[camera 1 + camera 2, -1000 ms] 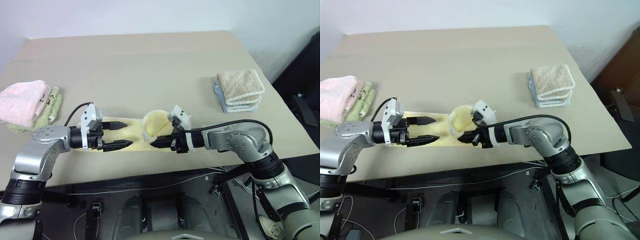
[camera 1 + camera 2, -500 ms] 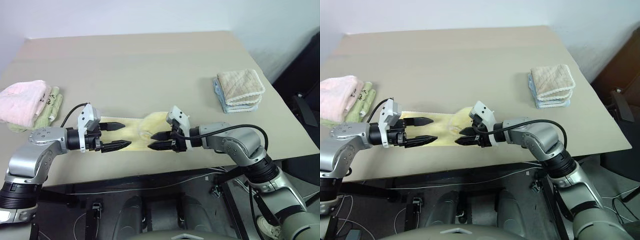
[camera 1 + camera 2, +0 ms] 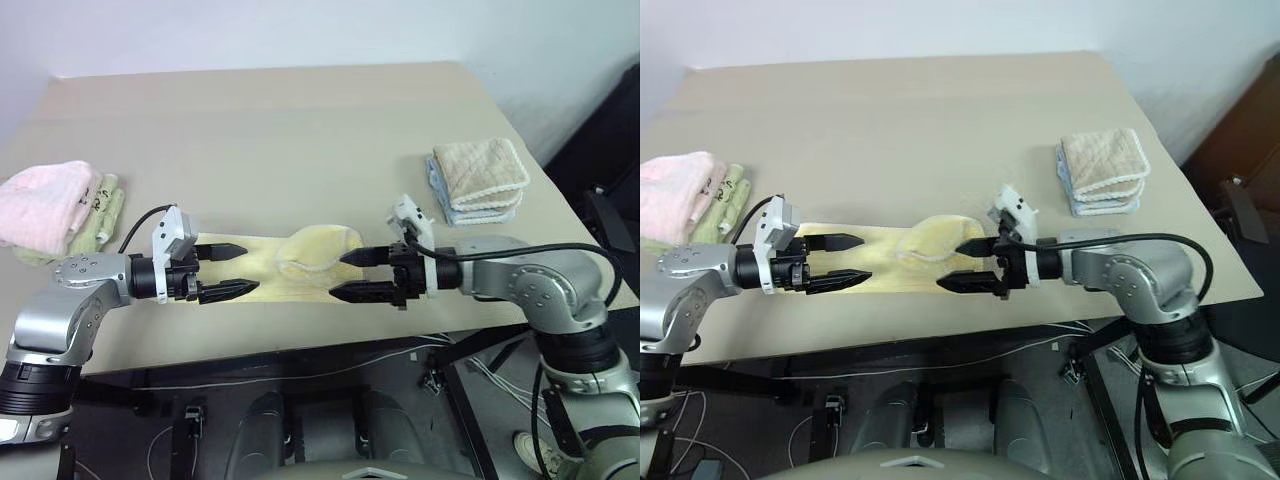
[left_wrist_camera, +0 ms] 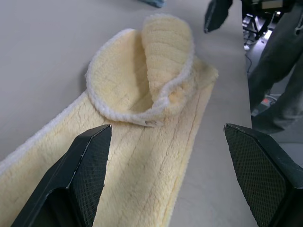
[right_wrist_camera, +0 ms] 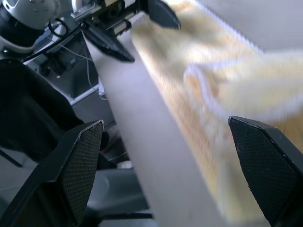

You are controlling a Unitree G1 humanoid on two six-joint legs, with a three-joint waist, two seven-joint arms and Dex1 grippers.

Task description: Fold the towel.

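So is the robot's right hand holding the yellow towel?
No, the right gripper is open and sits apart from the towel, which lies loose on the table.

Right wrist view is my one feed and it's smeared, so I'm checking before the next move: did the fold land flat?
Observer: No. The towel's turned-over end stands curled in a loop, not flat.
Operator: Is my right hand clear of it?
Observer: Yes. The right hand is open, just off the towel's right end.
Operator: And the left hand?
Observer: The left hand is open, its fingers over the towel's left end, gripping nothing.
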